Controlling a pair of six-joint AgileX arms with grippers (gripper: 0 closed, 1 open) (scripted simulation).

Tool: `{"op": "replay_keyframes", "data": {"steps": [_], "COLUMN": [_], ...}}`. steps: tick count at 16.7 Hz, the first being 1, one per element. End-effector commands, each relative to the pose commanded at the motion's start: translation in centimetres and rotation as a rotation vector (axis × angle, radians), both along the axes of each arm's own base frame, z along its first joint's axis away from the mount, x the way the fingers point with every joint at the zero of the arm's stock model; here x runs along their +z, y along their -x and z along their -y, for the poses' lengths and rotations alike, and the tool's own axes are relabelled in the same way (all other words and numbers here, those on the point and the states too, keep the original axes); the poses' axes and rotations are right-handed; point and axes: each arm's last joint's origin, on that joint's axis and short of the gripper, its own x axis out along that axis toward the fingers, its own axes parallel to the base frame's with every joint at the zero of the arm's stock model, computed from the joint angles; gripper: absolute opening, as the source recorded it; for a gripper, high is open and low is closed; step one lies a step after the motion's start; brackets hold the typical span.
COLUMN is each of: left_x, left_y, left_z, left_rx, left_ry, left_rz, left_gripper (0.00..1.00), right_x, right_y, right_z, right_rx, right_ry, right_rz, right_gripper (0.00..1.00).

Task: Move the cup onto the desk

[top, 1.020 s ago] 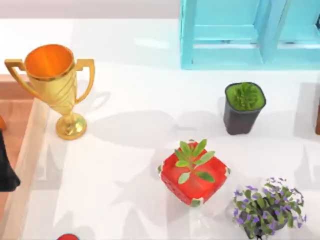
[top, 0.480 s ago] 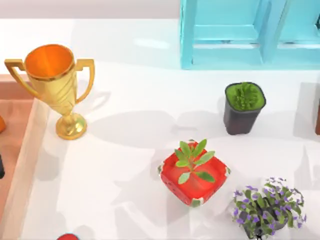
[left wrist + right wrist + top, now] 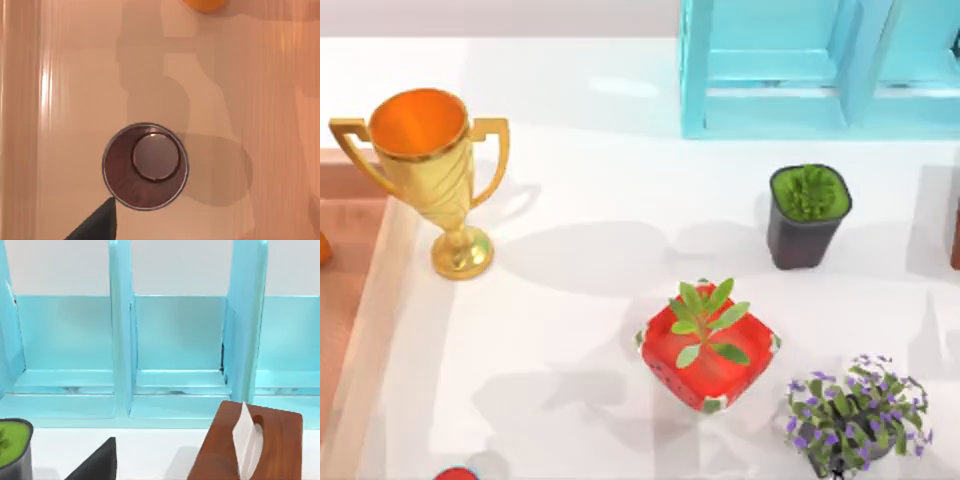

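A turquoise open-fronted shelf unit stands at one o'clock against a plain pale wall. At nine o'clock lies a brown wooden surface. Soft shadows fall at six o'clock.

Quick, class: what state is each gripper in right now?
Left gripper: above the cup; fingers cannot be told.
Right gripper: facing the shelf; fingers cannot be told.

Top view overhead; left wrist straight down, close over cup; right wrist tilted down, facing shelf unit.
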Motion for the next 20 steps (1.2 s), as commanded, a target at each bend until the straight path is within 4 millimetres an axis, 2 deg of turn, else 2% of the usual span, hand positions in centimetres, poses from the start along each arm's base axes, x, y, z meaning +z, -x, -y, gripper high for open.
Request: {"op": "replay_keyframes", "data": {"steps": [4, 7, 15, 17, 20], "left_x": [-0.3, -0.6, -1.1, -2.6, -6.0], "left_y": [-4.5, -6.3, -6.7, -6.8, -7.1], "left_z": [-2.1, -3.1, -3.2, -3.3, -3.4], "left_rx": [-0.002, -0.005, -0.007, -0.005, -0.005], "left_ry": [0.044, 0.068, 0.073, 0.075, 0.072], "left_rz": [-0.284, -0.395, -0.421, -0.424, -0.415], "left_gripper": [1.0, 1.0, 1.0, 1.0, 1.0], "right_x": [0.0, 0.0, 0.0, 0.0, 0.0], "right_y": [0.0, 0.0, 0.0, 0.0, 0.0], "right_z": [0.0, 0.0, 0.0, 0.0, 0.0], "right_rx": [0.0, 0.0, 0.0, 0.0, 0.0], "right_ry": [0.0, 0.0, 0.0, 0.0, 0.0], "right_rz": [0.0, 0.0, 0.0, 0.0, 0.0], "right_gripper": [1.0, 1.0, 1.0, 1.0, 1.0]}}
